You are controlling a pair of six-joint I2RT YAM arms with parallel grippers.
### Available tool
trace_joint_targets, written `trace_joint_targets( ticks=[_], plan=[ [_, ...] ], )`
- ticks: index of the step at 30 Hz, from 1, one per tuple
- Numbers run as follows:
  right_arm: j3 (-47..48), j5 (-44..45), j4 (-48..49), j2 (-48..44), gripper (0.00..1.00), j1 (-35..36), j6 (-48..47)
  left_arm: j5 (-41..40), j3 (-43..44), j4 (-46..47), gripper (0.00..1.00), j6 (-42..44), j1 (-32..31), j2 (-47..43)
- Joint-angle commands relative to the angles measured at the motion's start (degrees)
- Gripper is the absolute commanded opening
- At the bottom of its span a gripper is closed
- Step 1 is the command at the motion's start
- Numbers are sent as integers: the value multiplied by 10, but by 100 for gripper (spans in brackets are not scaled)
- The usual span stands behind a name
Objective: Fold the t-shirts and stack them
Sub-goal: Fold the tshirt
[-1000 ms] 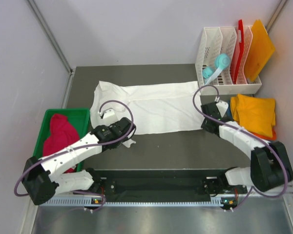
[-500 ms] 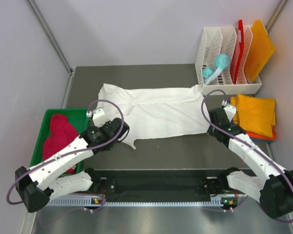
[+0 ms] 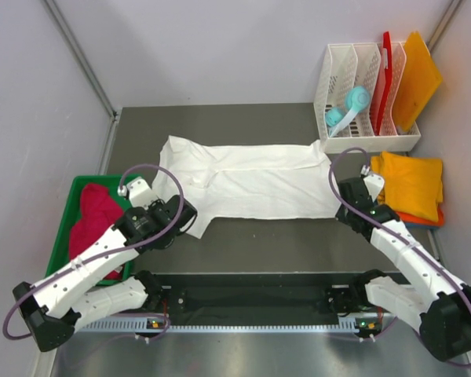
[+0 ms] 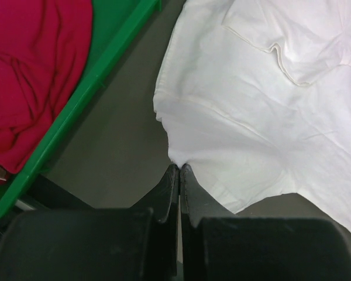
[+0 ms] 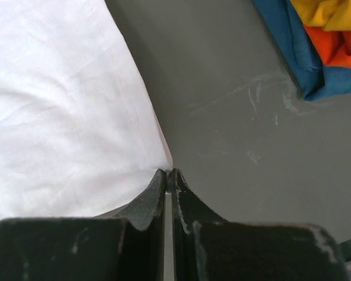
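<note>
Pinching the white shirt (image 3: 251, 184), your left gripper (image 4: 179, 171) and right gripper (image 5: 169, 173) are clamped on its near corners; it lies spread on the table (image 3: 298, 243), dragged nearer than a second ago.

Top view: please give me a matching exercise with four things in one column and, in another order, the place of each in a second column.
Things:
1. white shirt
2. crimson shirt
3. yellow-orange shirt
4. teal roll

Places:
A. in the rack
B. at the right edge of the table
C. in the green bin
D. spread flat in the middle of the table

Pairs: 1-D, 2-C, 3-B, 4-A
</note>
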Motion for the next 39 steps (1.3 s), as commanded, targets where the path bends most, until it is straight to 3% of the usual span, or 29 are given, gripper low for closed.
trace_joint_targets(
  ticks=[1,13,21,25,28,35,39],
  plan=[
    [16,6,-40,-22,0,-6,18,-25,25,-41,0,-29,1,-7],
    [19,-32,-87,-77,0,-1,48,-4,35,-86,0,-51,2,-49],
    [74,-4,-62,-37,0,-2,12,-49,57,-32,0,17,2,-29],
    [99,3,-32,-8,0,-5,-12,-72,72,40,0,76,6,-2],
    [114,7,-15,21,0,-11,-20,-60,71,100,0,128,29,19],
    [128,5,28,84,0,-42,-33,49,44,260,0,288,192,41],
    [140,4,44,108,0,-62,-47,58,62,305,0,339,229,78]
  ],
)
